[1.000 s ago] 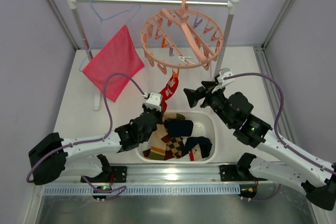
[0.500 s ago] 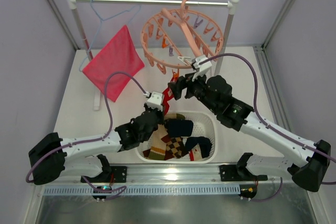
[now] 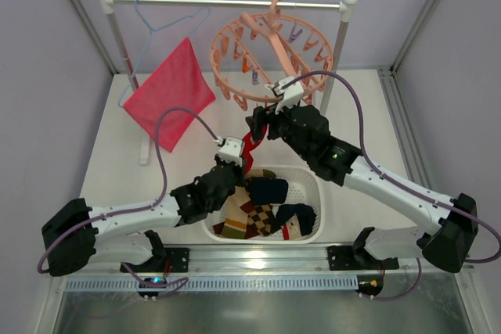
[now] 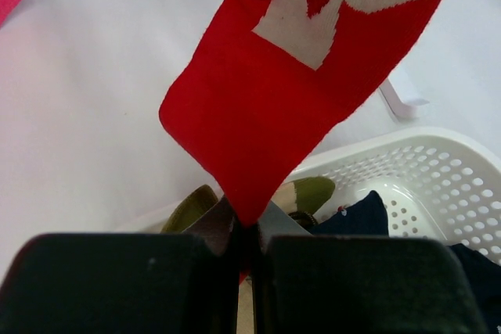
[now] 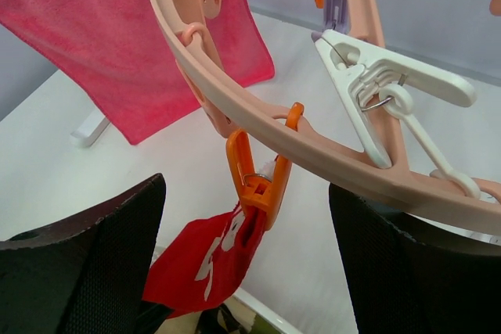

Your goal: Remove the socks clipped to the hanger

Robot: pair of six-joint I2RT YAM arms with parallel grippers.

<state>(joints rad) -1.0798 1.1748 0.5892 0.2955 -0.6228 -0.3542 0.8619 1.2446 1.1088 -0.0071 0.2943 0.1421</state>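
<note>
The right gripper [image 5: 246, 220] was spread wide with nothing grasped, and the orange clip [image 5: 258, 185] was seen between its fingers. The left gripper [image 4: 246, 228] was clamped tight on the lower tip of the red sock [image 4: 290, 91]. That sock was hung from the clip on the near rim of the hanger [image 5: 200, 64], above the basket [image 4: 407, 170] in which the other socks [image 3: 262, 213] were lying.

If the sock were pulled before the clip was squeezed open, the ring could be tilted or dragged along the rail [image 3: 227, 1], or the fabric stretched. If the fingers were closed off-centre, the clip could be twisted aside, or the white clip [image 5: 383, 76] beside it knocked.

Room was judged tight under the ring and beside the right post [image 3: 338, 52]. More was offered downward, toward the basket.
</note>
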